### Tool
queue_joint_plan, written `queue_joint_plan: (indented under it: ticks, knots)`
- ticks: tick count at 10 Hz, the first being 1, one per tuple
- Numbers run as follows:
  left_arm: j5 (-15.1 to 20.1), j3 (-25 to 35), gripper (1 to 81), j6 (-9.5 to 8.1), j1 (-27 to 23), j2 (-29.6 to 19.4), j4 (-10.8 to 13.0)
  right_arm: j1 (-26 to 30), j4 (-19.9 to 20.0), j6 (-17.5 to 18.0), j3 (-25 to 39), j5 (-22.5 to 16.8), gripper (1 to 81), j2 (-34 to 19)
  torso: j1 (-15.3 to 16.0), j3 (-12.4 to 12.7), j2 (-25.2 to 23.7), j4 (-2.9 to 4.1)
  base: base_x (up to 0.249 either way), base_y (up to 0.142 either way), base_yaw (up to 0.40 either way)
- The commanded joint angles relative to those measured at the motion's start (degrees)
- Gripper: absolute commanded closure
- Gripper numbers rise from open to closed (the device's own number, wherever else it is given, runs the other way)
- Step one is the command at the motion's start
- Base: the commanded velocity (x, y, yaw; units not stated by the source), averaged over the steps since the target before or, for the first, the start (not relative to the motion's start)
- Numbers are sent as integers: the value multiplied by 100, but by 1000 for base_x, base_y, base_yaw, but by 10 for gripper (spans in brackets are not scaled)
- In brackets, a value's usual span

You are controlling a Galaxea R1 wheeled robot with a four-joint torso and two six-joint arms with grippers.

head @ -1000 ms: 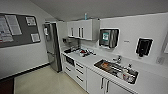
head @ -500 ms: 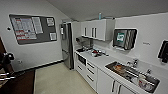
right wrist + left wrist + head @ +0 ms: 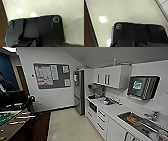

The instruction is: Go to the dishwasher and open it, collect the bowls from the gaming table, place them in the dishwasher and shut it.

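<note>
- Presently, from my head view I faced a small kitchen, with a white bench (image 3: 113, 110) running along the right wall.
- A steel sink (image 3: 140, 122) was set into that bench, and a tap (image 3: 153, 115) stood just behind it.
- White drawer fronts with dark handles (image 3: 100, 119) sat under the bench; I could not pick out the dishwasher front among them with any certainty.
- White wall cupboards (image 3: 111, 76) hung above, and a dark dispenser box (image 3: 142, 87) was fixed to the wall beside them.
- A tall steel refrigerator (image 3: 79, 92) stood at the far end of the bench run, near a grey noticeboard (image 3: 52, 75) covered in papers.
- The pale floor (image 3: 70, 124) lay between the bench and a table-football table (image 3: 11, 119) at my left, its rods pointing into the room.
- A person (image 3: 5, 85) stood behind a dark monitor at the far left.
- No bowl was identifiable at this moment.
- In both wrist views my own dark plate hung over the pale floor; I could not tell whether my left or right jaws were parted or held anything.
</note>
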Motion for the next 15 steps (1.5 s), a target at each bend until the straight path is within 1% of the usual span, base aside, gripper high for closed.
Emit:
queue_joint_plan:
  ticks: [1, 15]
  knots:
    - [219, -18, 10, 33, -353, -62, 58, 348, 4, 1, -1, -229, 10, -12, 0, 0, 0, 0, 0, 0, 374]
    - [228, -36, 10, 33, -370, -36, 49, 331, 4, 1, 35, -229, 10, -3, 0, 0, 0, 0, 0, 0, 374]
